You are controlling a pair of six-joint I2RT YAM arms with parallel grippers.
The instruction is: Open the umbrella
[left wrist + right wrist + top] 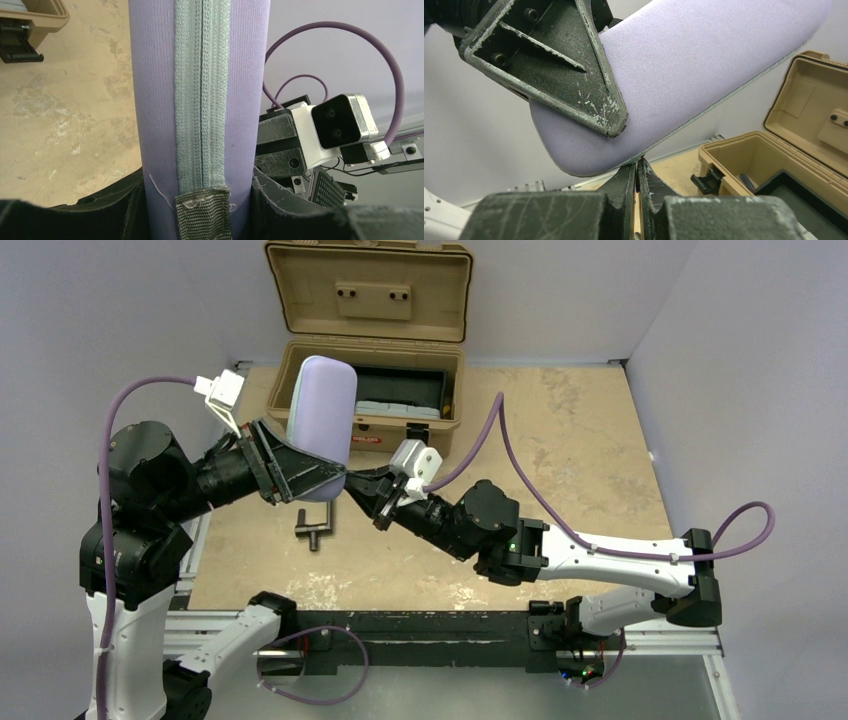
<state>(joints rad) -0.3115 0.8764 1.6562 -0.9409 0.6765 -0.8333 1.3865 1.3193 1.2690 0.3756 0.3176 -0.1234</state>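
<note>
**Visitor:** What are the two arms holding?

**Onlooker:** The left gripper (318, 468) is clamped on the lower end of a lavender case (322, 405), an oblong, fabric-covered one with rounded ends. Its two dark fingers sit on opposite sides with the case pinched between them. The case is lifted off the table (580, 460) and stands nearly upright, leaning a little to the right.

**Visitor:** And the right one?

**Onlooker:** The right gripper (358, 483) comes in from the right. Its fingers are pressed tight together, and their tips touch the seam at the bottom curve of the case, just beside the left gripper's finger. I cannot tell whether anything is caught between those tips.

**Visitor:** Is the case open?

**Onlooker:** No. A grey-blue zipper (202, 100) runs the length of it, closed, and it ends in a grey woven tab (202, 212) down between the left fingers.

**Visitor:** Where is the umbrella?

**Onlooker:** It is not in sight. Whether it is inside the closed case, I cannot tell.

**Visitor:** What else is on the table?

**Onlooker:** Behind the case, at the far edge, there is a tan toolbox (400, 430) with its lid raised. A small dark metal piece (315, 527) lies on the tabletop below the left gripper.
</note>
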